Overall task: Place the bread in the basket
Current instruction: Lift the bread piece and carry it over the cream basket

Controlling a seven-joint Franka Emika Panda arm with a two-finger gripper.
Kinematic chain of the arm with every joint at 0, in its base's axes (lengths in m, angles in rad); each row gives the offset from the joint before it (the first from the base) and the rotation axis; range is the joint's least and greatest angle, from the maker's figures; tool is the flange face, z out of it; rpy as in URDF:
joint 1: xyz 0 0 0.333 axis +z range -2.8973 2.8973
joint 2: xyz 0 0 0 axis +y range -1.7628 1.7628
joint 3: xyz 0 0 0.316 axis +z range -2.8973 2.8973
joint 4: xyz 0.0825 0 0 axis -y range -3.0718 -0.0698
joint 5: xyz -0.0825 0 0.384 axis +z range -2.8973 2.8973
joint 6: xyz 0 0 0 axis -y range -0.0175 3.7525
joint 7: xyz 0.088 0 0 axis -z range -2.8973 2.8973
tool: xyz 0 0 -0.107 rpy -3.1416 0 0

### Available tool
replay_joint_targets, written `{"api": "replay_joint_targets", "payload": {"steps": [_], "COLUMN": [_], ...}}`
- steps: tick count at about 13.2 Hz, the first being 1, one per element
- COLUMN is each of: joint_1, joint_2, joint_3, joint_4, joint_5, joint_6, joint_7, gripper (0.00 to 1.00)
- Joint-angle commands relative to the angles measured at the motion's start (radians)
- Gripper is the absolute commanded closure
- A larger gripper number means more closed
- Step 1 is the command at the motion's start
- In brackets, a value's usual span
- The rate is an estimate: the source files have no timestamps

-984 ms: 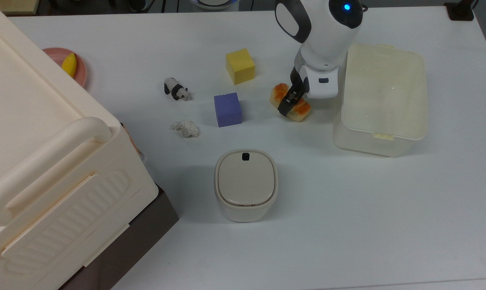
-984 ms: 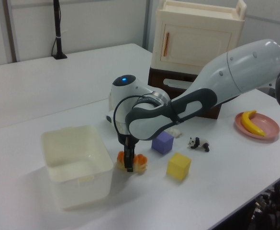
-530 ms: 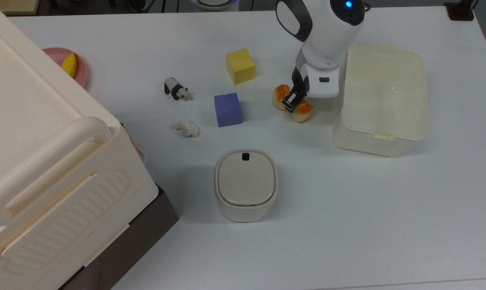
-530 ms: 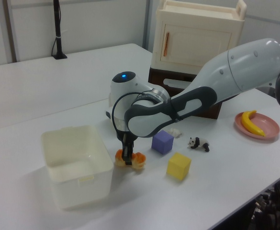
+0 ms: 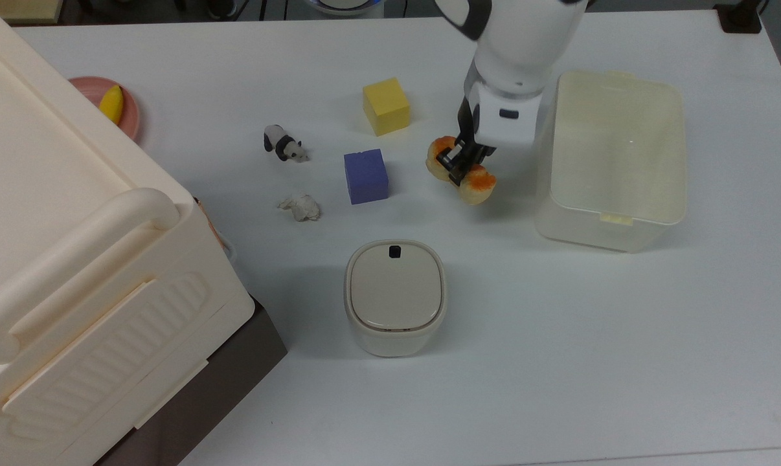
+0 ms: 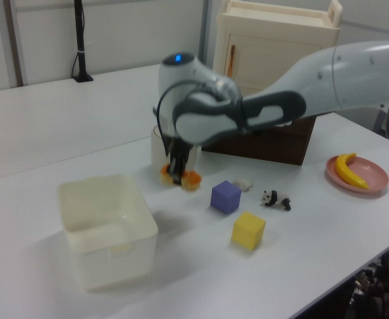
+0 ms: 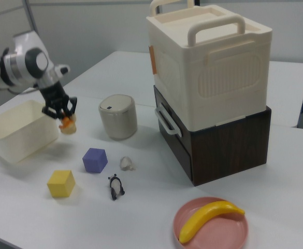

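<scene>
The gripper [image 5: 458,167] is clamping the bread [image 5: 462,171] across its middle and holding it in the air above the white table [image 5: 559,336]; in the left view the loaf [image 6: 181,178] is hanging clear of the tabletop with its shadow below. In the top view the bread is sitting at nine o'clock from the basket [image 5: 614,158], just beside its wall but outside it, and at three o'clock from the purple cube [image 5: 366,176]. The yellow cube [image 5: 386,105] is lying at ten o'clock from the bread. In the right view the bread [image 7: 67,123] is hanging beside the basket [image 7: 22,129], with the lidded bin [image 7: 118,116] at three o'clock from it.
</scene>
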Motion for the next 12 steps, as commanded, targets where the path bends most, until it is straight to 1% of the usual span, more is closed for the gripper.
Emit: {"api": "replay_joint_targets", "payload": {"steps": [1, 4, 7, 8, 10, 11, 12], "joint_1": [0.013, 0.034, 0.111, 0.149, 0.196, 0.207, 0.239], "joint_2": [-0.056, -0.074, -0.074, -0.071, -0.068, -0.064, -0.053], "joint_3": [-0.007, 0.000, 0.002, 0.002, 0.002, 0.002, 0.002], "joint_4": [0.085, 0.082, 0.074, 0.074, 0.074, 0.074, 0.074], "joint_5": [0.069, 0.064, 0.057, 0.057, 0.061, 0.063, 0.066], "joint_6": [-0.092, -0.092, -0.092, -0.092, -0.075, -0.075, -0.046], "joint_7": [0.037, 0.160, 0.243, 0.293, 0.379, 0.399, 0.409], "gripper": [1.00, 1.00, 1.00, 1.00, 1.00, 1.00, 1.00]}}
